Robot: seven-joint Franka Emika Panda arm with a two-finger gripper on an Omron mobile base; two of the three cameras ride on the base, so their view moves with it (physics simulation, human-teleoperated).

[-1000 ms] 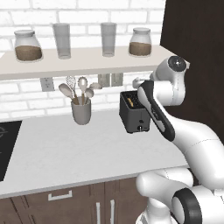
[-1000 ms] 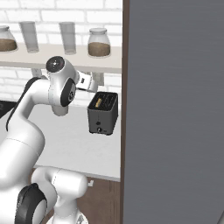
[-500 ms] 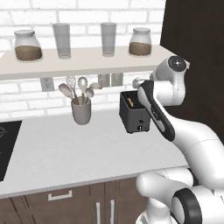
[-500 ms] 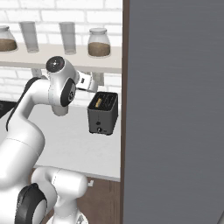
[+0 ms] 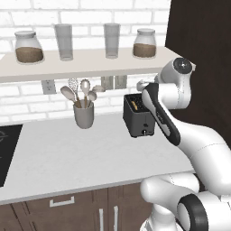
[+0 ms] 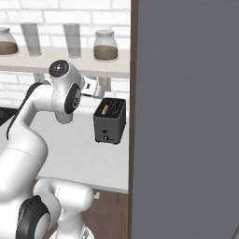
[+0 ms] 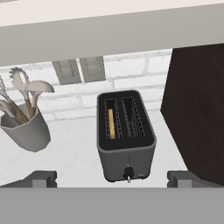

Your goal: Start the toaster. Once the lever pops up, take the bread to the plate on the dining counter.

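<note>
The dark toaster (image 7: 126, 136) stands on the white counter against the brick wall, also seen in the base views (image 5: 139, 120) (image 6: 110, 121). The bread (image 7: 111, 124), a tan slice, sits on edge in its left slot, below the toaster's top (image 6: 105, 109). A small round knob (image 7: 127, 172) sits low on its front. My gripper (image 7: 111, 178) hovers above and in front of the toaster, looking down on it, open, with its fingertips (image 7: 41, 178) spread wide on either side and nothing between them. The plate and the dining counter are out of view.
A grey utensil cup (image 5: 84, 115) with spoons and a whisk stands left of the toaster. A shelf (image 5: 81, 67) with jars and glasses hangs low overhead. A tall dark cabinet (image 7: 197, 109) rises just right of the toaster. A black cooktop (image 5: 5, 151) lies far left.
</note>
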